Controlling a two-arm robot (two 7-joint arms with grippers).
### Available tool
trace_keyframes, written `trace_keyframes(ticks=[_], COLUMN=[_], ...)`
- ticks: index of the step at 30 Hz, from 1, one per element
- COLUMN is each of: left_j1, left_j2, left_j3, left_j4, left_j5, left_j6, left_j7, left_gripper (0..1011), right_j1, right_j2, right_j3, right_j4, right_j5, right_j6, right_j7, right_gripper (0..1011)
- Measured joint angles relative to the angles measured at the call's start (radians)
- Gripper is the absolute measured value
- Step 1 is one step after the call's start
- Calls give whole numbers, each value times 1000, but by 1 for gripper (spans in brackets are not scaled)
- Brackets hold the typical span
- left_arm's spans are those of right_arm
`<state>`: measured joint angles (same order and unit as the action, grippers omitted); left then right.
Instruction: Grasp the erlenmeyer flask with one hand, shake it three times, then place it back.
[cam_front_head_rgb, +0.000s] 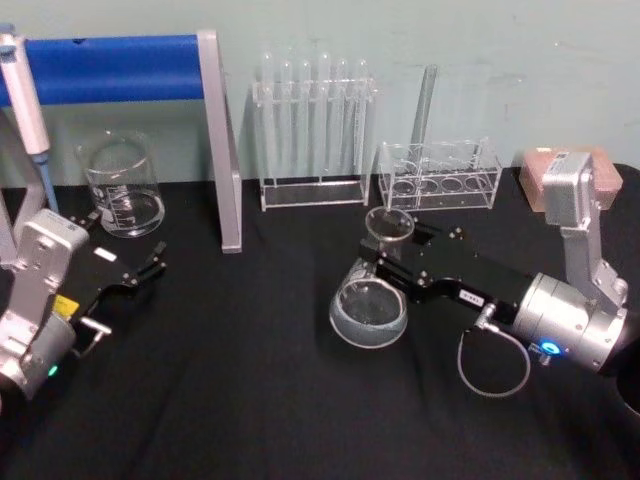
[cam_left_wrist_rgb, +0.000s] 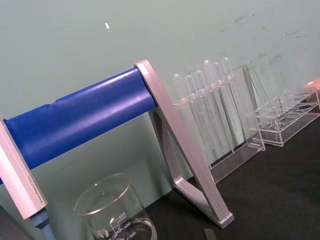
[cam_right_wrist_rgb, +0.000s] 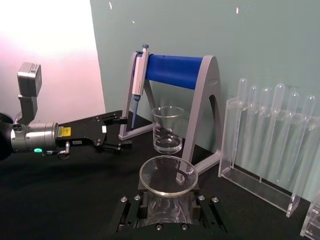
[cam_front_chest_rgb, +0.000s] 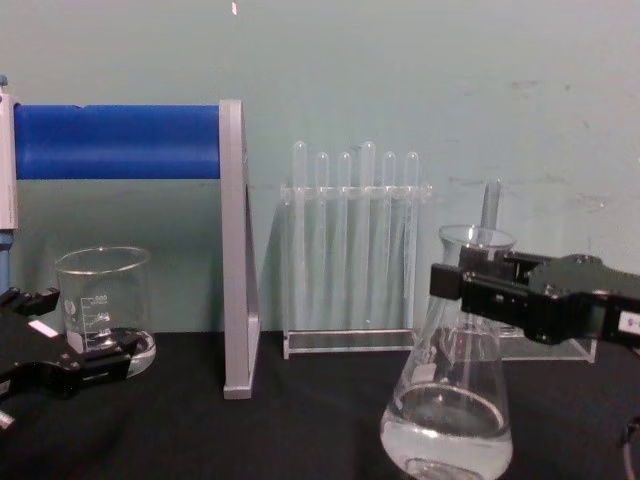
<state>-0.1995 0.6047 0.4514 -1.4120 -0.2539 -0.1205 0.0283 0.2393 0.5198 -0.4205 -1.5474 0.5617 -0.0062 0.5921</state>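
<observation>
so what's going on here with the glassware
The right gripper is closed on the neck of the erlenmeyer flask, which is upright with some clear liquid in it, near the middle of the black table. Its base is off the table. The left gripper is parked open on the left, by the beaker.

A pale green wall runs behind everything, flat and matte; faint dark scuffs mark it toward the right, and a few small white flecks dot it higher up; below it a black cloth tabletop stretches forward, soaking up the light; beside the green wall's edge, a bright pinkish-white surface glows, washed out.
</observation>
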Motion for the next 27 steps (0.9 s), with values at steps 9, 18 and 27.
trace_keyframes(ticks=[9, 18, 27], left_j1=[0, 0, 0], left_j2=[0, 0, 0], left_j3=[0, 0, 0], left_j4=[0, 0, 0], left_j5=[0, 0, 0], left_j6=[0, 0, 0], left_j7=[0, 0, 0], left_gripper=[1001, 1001, 1001], right_j1=[14, 39, 60], right_j2=[-4, -11, -24], right_j3=[-28, -61, -80], right_j4=[46, 108, 157], right_j5=[1, -19, -32], right_j6=[-15, -55, -69], right_j7=[18, 58, 81], right_gripper=[449, 449, 449])
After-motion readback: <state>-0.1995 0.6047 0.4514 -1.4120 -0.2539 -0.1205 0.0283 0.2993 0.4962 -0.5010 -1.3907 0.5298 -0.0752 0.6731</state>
